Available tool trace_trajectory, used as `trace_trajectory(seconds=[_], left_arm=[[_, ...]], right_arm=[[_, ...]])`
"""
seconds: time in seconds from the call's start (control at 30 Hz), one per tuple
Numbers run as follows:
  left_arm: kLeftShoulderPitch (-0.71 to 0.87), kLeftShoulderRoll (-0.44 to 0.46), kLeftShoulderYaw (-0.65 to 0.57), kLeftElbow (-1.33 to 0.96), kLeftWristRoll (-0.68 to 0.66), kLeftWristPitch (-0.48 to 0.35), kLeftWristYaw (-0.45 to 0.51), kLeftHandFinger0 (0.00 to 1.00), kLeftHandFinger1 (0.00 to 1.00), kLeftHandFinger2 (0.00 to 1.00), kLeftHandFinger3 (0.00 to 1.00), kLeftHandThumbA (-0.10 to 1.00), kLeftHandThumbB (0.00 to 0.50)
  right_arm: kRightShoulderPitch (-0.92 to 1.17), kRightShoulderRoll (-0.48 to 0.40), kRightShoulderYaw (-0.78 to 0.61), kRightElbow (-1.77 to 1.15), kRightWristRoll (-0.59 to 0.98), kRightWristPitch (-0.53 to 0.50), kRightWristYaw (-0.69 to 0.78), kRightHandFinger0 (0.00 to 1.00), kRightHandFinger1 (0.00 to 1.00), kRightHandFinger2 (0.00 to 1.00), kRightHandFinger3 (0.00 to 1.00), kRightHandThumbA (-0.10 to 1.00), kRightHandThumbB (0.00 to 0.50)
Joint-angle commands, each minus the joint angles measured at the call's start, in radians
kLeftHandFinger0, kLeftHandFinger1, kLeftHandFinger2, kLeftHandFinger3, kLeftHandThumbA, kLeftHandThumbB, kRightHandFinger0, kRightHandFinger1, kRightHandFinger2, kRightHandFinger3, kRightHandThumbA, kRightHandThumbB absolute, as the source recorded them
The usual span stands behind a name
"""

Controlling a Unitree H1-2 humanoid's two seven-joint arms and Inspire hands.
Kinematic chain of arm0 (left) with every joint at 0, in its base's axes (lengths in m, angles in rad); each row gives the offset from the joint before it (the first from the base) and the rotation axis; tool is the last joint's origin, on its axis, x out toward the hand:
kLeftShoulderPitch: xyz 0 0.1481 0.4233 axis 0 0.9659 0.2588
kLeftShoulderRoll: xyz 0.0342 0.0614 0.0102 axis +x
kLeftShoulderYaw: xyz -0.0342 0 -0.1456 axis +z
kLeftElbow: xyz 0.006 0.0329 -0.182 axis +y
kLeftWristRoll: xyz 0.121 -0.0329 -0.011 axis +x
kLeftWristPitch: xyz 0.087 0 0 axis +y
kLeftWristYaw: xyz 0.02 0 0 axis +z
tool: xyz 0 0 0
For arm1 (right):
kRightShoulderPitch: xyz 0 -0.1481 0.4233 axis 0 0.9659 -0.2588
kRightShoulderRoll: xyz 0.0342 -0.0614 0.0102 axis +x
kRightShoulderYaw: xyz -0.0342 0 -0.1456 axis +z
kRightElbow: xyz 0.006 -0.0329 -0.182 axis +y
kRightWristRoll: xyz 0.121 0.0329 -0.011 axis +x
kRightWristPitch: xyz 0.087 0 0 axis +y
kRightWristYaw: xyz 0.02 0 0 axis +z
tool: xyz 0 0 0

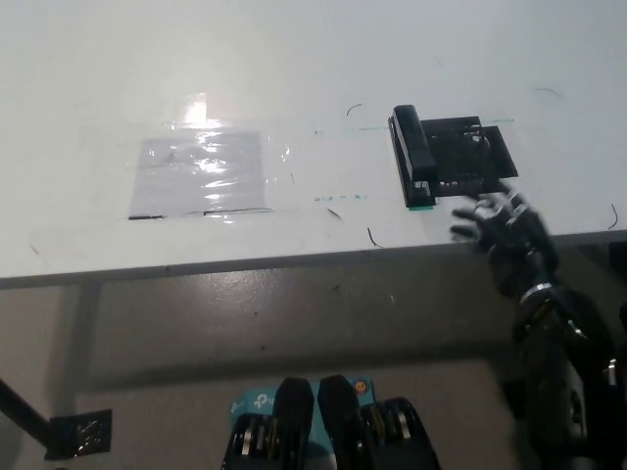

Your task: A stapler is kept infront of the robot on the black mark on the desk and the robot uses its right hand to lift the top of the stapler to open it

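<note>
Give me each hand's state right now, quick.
Left hand: not in view.
Right hand: open, fingers spread, holding nothing, just short of the stapler.

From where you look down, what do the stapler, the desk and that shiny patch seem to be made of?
The stapler looks like black plastic or painted metal; its dull top gives little away. The desk looks like smooth white laminate with faint glare. The shiny patch seems clear tape or film, wrinkled and reflecting light.
</note>
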Motion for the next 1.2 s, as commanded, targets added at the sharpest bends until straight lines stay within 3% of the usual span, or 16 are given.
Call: trace_trajectory(seconds=[0.0,0.07,0.2,0.4,0.57,0.7,0.83,0.9,1.03,1.17], left_arm=[[-0.01,0.017,0.01,-0.017,-0.016,-0.017,-0.005,0.58,0.58,0.75,0.92,0.27,0.115],[-0.008,0.019,0.012,-0.016,-0.02,-0.022,-0.009,0.58,0.58,0.74,0.9,0.29,0.146],[-0.013,0.019,0.018,-0.012,-0.028,-0.011,-0.007,0.58,0.57,0.74,0.89,0.26,0.143],[0.0,0.02,0.008,-0.025,-0.015,-0.022,-0.014,0.63,0.61,0.76,0.89,0.32,0.138],[-0.004,0.024,0.012,-0.023,-0.015,-0.01,-0.007,0.58,0.58,0.75,0.9,0.27,0.131],[-0.009,0.025,0.01,-0.03,-0.016,-0.006,-0.007,0.59,0.59,0.78,0.92,0.28,0.131],[-0.018,0.025,0.012,-0.033,-0.014,-0.005,-0.002,0.56,0.56,0.72,0.88,0.25,0.114],[-0.019,0.029,0.006,-0.028,-0.005,-0.009,-0.006,0.59,0.59,0.74,0.89,0.28,0.12],[-0.02,0.027,0.01,-0.029,-0.008,-0.011,-0.002,0.53,0.55,0.71,0.86,0.3,0.173],[-0.029,0.025,0.013,-0.031,-0.01,-0.004,0.003,0.5,0.54,0.7,0.86,0.28,0.162]], right_arm=[[-0.131,0.04,-0.036,0.089,0.263,0.023,-0.075,0.42,0.44,0.6,0.88,0.17,0.0],[-0.149,0.059,-0.044,0.125,0.29,0.023,-0.094,0.42,0.47,0.66,0.89,0.22,0.0],[-0.163,0.087,-0.047,0.16,0.309,0.023,-0.13,0.42,0.48,0.65,0.85,0.27,0.0],[-0.158,0.104,-0.021,0.171,0.339,0.023,-0.157,0.45,0.49,0.67,0.88,0.26,0.0],[-0.158,0.113,0.011,0.143,0.369,0.023,-0.196,0.45,0.49,0.69,0.86,0.23,0.0],[-0.155,0.099,0.062,0.104,0.419,0.023,-0.226,0.45,0.48,0.63,0.87,0.24,0.0],[-0.155,0.093,0.119,0.029,0.497,0.023,-0.318,0.45,0.46,0.62,0.84,0.23,0.0],[-0.153,0.083,0.146,0.007,0.533,0.023,-0.354,0.43,0.46,0.61,0.84,0.23,0.0],[-0.154,0.073,0.184,-0.036,0.595,0.023,-0.415,0.46,0.49,0.67,0.91,0.22,0.0],[-0.165,0.064,0.207,-0.05,0.616,0.023,-0.445,0.46,0.49,0.68,0.91,0.21,0.0]])
